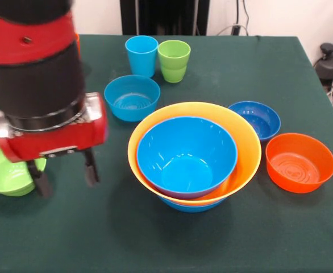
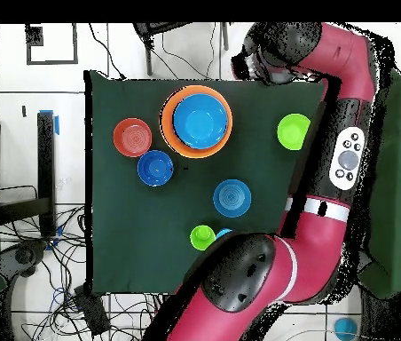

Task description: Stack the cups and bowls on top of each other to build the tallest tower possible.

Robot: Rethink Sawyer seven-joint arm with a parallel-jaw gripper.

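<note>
The front view sits low and close at one edge of the table (image 1: pixel 303 239), tilted down across the green cloth toward the far wall; the arm (image 1: pixel 36 85) fills its upper left, close to the lens; the overhead view hangs high, looking straight down, taking in the whole table (image 2: pixel 115 249), floor and cables around it; it is turned half round against the other; both share the tower (image 1: pixel 194 156) (image 2: pixel 196 121), the orange bowl (image 1: pixel 300 162) (image 2: pixel 133 137) and the green bowl (image 1: pixel 7 170) (image 2: pixel 294 130), on swapped sides
</note>
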